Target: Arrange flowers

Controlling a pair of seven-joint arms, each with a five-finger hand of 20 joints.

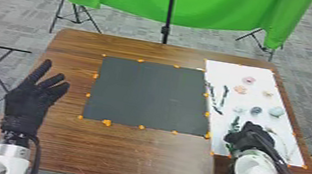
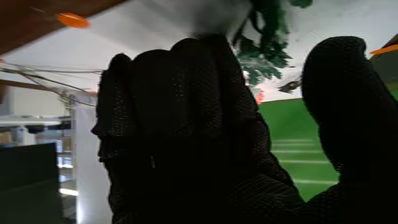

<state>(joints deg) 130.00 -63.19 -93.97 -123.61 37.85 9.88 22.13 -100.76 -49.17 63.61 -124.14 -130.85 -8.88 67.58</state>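
Here's the leafy green sprig point(image 1: 236, 123) on the white sheet point(image 1: 235, 72), and the right hand point(image 1: 250, 138) is right by it, the sprig at the hand's eleven o'clock. The right wrist view has its fingers curled and its thumb standing off, greenery beyond the gap; nothing in its grip, though whether it touches the sprig I can't tell. Out from the sprig, dark twigs point(image 1: 223, 96) at eleven, small rounded bluish-grey pieces point(image 1: 256, 110) from twelve round to two. Farther up, a peach flower point(image 1: 240, 89) and a pink flower point(image 1: 249, 80) near twelve, a small yellowish flower point(image 1: 268, 94) at one. Next, the dark mat point(image 1: 151, 96), with the sheet at its three o'clock and orange bits point(image 1: 107, 123) dotted round its edge. And the left hand point(image 1: 27, 107), out at the mat's eight o'clock, fingers loose and spread, holding nothing. Green cloth point(image 1: 201, 6) hangs past the wooden table point(image 1: 142, 148) at twelve.
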